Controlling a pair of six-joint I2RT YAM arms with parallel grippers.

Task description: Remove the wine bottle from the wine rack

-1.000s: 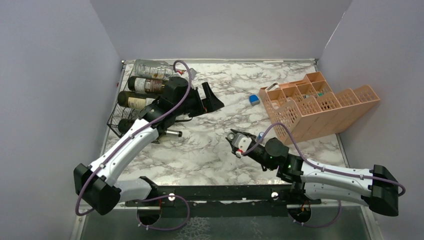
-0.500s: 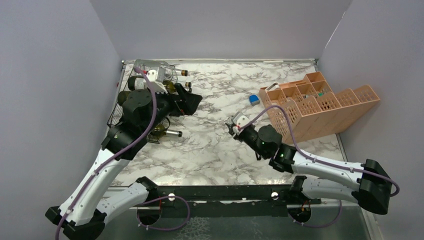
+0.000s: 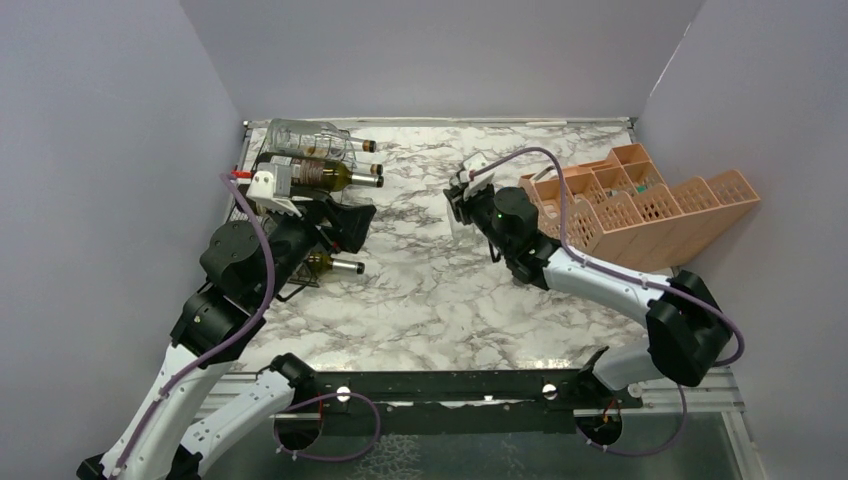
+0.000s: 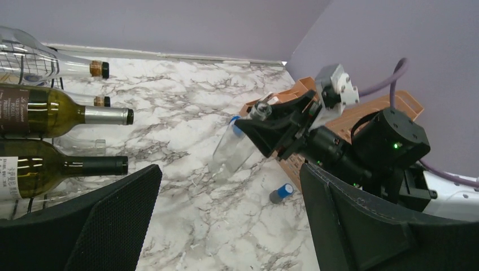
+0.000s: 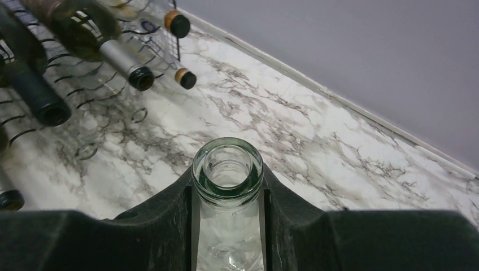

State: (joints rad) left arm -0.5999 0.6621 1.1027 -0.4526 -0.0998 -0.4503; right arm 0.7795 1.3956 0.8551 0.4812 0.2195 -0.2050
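The black wire wine rack (image 3: 243, 212) stands at the far left with several bottles lying in it; it also shows in the right wrist view (image 5: 85, 121). My right gripper (image 3: 462, 198) is shut on the neck of a clear, uncapped glass wine bottle (image 5: 227, 169), held out over the marble, well right of the rack. In the left wrist view that bottle (image 4: 233, 148) hangs tilted, base low. My left gripper (image 3: 340, 225) is open and empty beside the rack's front, its jaws wide apart (image 4: 226, 226).
A green labelled bottle (image 3: 322, 176), a clear bottle (image 3: 310, 140) and a dark bottle (image 3: 322, 264) lie in the rack, necks pointing right. A salmon-orange crate (image 3: 640, 205) stands at the back right. A small blue-capped cylinder (image 4: 281, 193) lies by the crate.
My right arm has swung from the near middle toward the back with the clear bottle in its grip. My left arm has lifted and drawn back left, and the rack's bottles show.
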